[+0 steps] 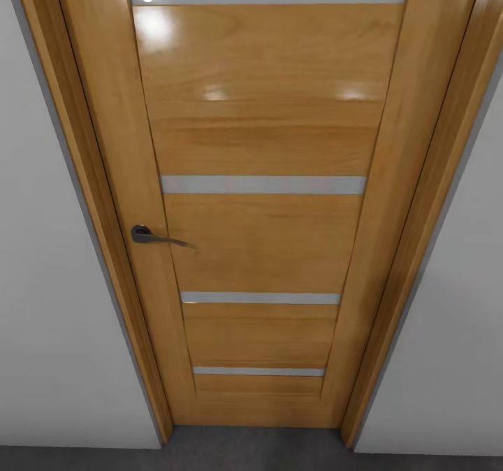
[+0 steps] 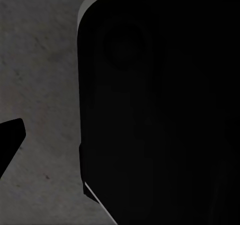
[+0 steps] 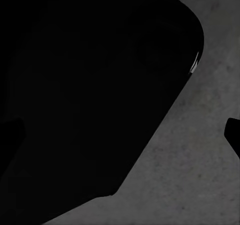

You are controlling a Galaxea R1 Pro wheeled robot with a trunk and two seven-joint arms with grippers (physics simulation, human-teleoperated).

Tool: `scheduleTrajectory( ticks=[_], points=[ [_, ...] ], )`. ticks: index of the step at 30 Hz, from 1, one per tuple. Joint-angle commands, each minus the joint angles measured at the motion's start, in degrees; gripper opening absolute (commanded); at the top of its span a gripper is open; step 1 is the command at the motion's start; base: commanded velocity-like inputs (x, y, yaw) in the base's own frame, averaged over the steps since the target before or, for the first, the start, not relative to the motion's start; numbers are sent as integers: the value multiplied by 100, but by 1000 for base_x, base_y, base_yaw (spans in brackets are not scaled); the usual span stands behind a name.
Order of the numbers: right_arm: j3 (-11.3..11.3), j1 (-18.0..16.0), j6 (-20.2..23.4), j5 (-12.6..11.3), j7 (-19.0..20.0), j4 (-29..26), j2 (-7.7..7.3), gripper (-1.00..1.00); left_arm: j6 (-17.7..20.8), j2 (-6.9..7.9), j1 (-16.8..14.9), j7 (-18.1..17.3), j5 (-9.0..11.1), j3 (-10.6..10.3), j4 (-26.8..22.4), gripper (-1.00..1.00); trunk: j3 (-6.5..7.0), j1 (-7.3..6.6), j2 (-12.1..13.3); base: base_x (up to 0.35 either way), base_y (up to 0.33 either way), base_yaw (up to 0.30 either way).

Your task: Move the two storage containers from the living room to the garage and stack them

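Presently the head camera is facing a closed wooden door (image 1: 265,198), handle (image 1: 155,236) unturned; both wrist cameras are showing dark concrete floor (image 2: 40,75) below. Finger spread is unclear; containers presumably elsewhere.

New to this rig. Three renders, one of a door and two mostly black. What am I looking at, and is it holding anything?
These are simulator renders from a wheeled robot with a trunk and two arms. The head camera looks forward and down at a closed honey-wood door with four frosted strips and a dark lever handle. White-grey walls flank it, and a band of dark grey concrete floor runs below.

The other two pictures come from cameras near each arm's tool. Each looks down at the same mottled floor past a large black rounded body, probably part of the robot itself. The small black shape at the picture's edge may be a finger of the tool; I cannot tell if either tool is open. Nothing held is visible, and no red-orange container appears.
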State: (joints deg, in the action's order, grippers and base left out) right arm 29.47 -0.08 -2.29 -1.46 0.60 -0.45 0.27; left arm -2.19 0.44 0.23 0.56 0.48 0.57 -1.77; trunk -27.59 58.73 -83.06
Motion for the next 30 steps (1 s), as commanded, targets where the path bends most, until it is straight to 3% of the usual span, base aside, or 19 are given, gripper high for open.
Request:
scheduleTrajectory(
  ticks=[1, 9, 12, 18, 20, 25, 30],
  points=[
    [15, -1, -17, -43, 4, 1, 0, 100, -9, 0, 3, 6, 5, 4, -7, 100, -4, 0, -2, 0, 0, 0],
    [20, -1, -260, -39, -64, -28, -10, 100, -9, 4, 2, -3, -25, -44, -13, 100, -4, 0, -2, 0, 0, 0],
    [23, -1, -319, -39, -87, -417, -43, 100, -9, 13, 2, -3, -34, -53, -11, 100, -4, 0, -2, 0, 0, 0],
    [17, 22, -150, -30, -360, -1934, -108, 100, -9, 17, -1, -3, -31, -49, -8, 100, -4, 0, -2, 0, 0, 0],
    [15, 24, 131, -30, -406, -2563, -136, 100, -9, 17, 1, -3, -31, -49, -8, 100, -4, 0, -2, 0, 0, 0],
    [1, 25, 728, -34, -428, -3820, -424, 100, -9, 17, -3, -3, -30, -49, -7, 100, -4, 0, -2, 0, 0, 0],
    [-8, 30, 1257, -30, -422, -4930, -502, 100, -9, 17, -3, -3, -30, -49, -7, 100, -4, 0, -2, 0, 0, 0]
  ],
)
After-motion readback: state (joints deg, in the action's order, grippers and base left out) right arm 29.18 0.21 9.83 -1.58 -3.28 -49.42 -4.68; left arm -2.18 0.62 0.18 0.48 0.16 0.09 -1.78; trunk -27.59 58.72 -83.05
